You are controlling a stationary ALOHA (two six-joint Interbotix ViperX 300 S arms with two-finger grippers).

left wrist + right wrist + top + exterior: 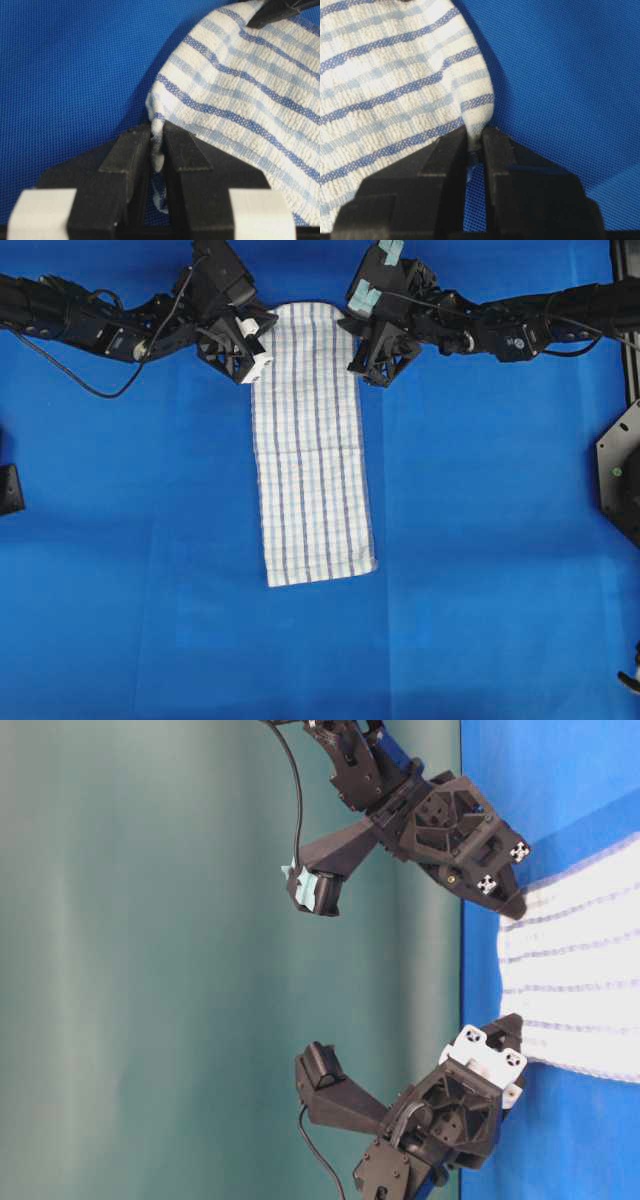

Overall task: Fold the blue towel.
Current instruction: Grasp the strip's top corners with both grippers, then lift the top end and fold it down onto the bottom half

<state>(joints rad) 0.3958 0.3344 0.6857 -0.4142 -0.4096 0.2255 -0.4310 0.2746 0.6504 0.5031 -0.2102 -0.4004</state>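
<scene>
The blue towel (312, 455), white with dark-blue and pale-blue stripes, lies as a long narrow strip down the middle of the blue sheet. Its far end is lifted and curved. My left gripper (262, 338) is shut on the towel's far left corner; in the left wrist view the cloth (240, 95) is pinched between the black fingers (129, 157). My right gripper (352, 335) is shut on the far right corner; in the right wrist view the towel (390, 80) runs into the closed jaws. The table-level view shows both grippers at the towel's raised edge (575, 970).
The big solid blue sheet (480, 540) covers the table. A black mount (620, 475) stands at the right edge and a small black part (8, 488) at the left edge. A cable (70, 375) trails from the left arm.
</scene>
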